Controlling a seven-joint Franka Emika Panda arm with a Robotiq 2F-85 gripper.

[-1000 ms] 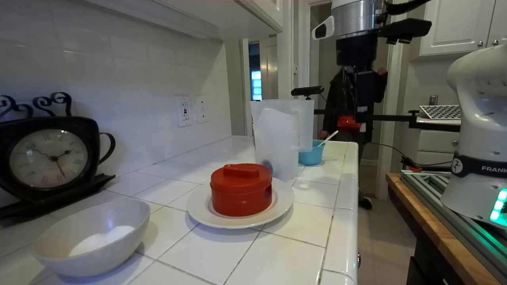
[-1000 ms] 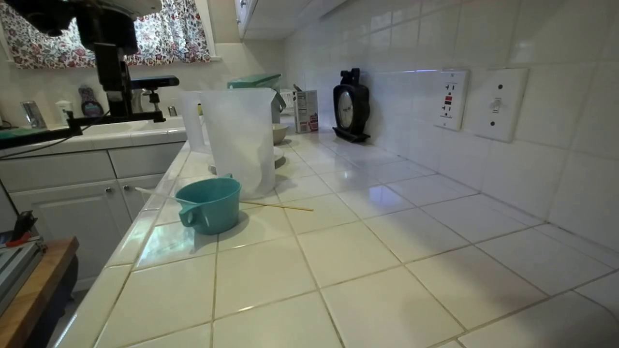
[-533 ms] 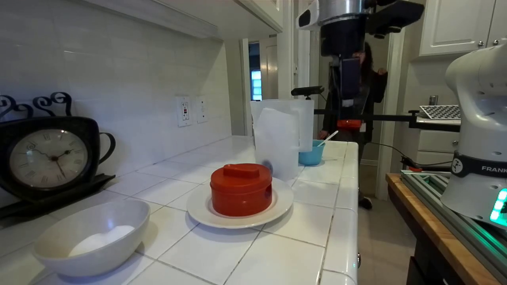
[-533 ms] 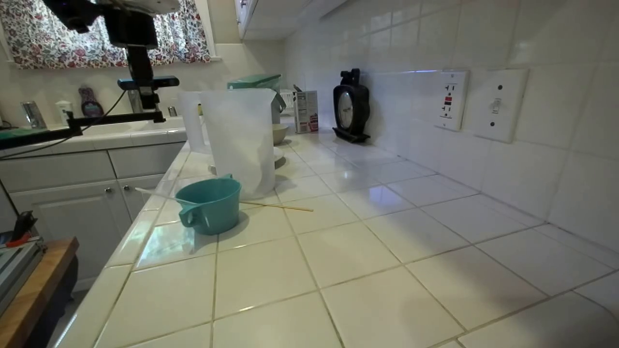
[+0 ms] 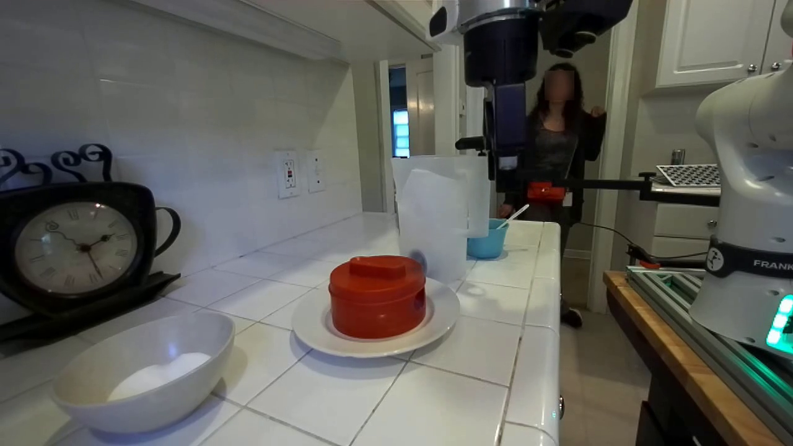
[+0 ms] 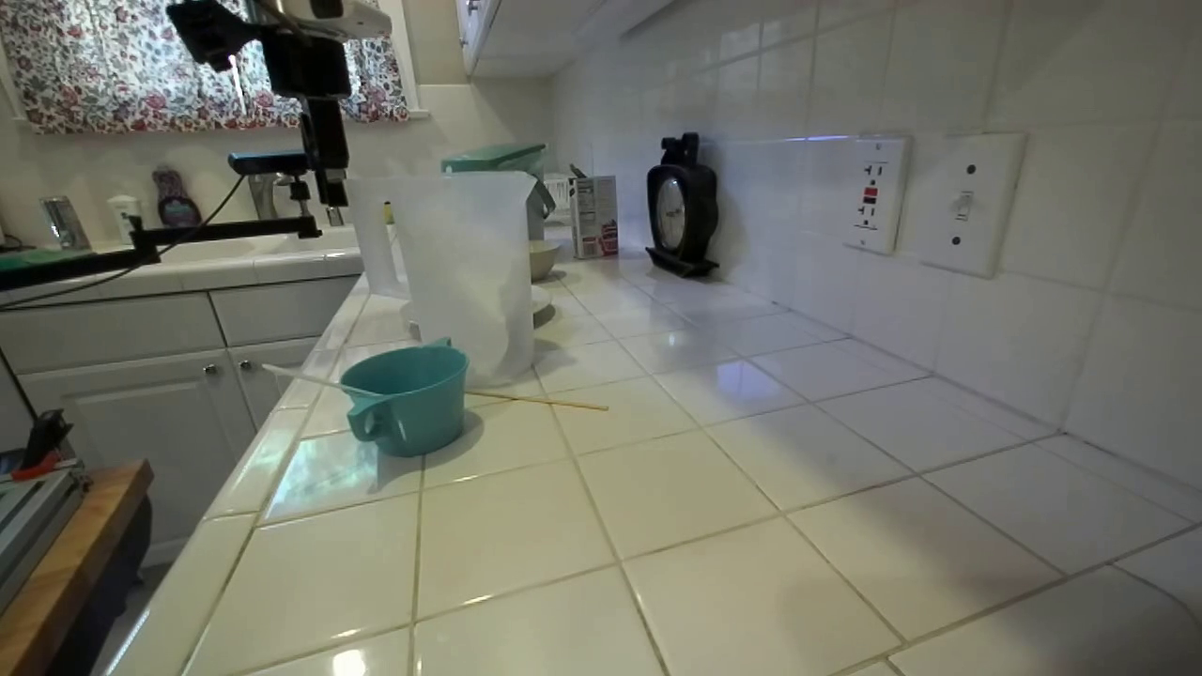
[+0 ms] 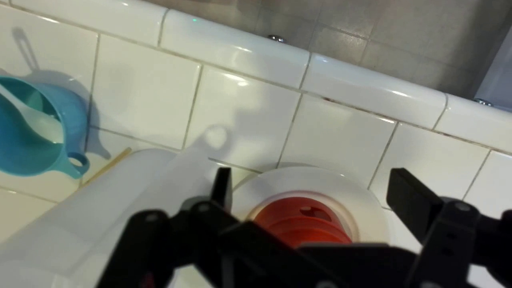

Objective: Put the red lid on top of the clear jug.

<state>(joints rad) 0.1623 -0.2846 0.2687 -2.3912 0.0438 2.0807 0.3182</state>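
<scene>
The red lid lies on the white plate, its raised centre up. The wrist view shows part of the lid between my fingers; the gripper's body hides the rest. The clear jug stands upright and uncovered beside the plate, its handle toward the counter's front edge. It also shows in an exterior view, where it hides the lid, and at the left of the wrist view. My gripper is open and empty, with its fingers wide apart. In an exterior view the gripper hangs well above the counter, overlapping the jug's handle side.
A blue cup with a white spoon stands near the jug, and a thin wooden stick lies by it. A white bowl and a black clock stand on the plate's other side. A wall cabinet overhangs the counter.
My gripper has moved over toward the counter, leftward in one exterior picture and rightward in the other, and stays high. The lid, plate and jug have not moved.
</scene>
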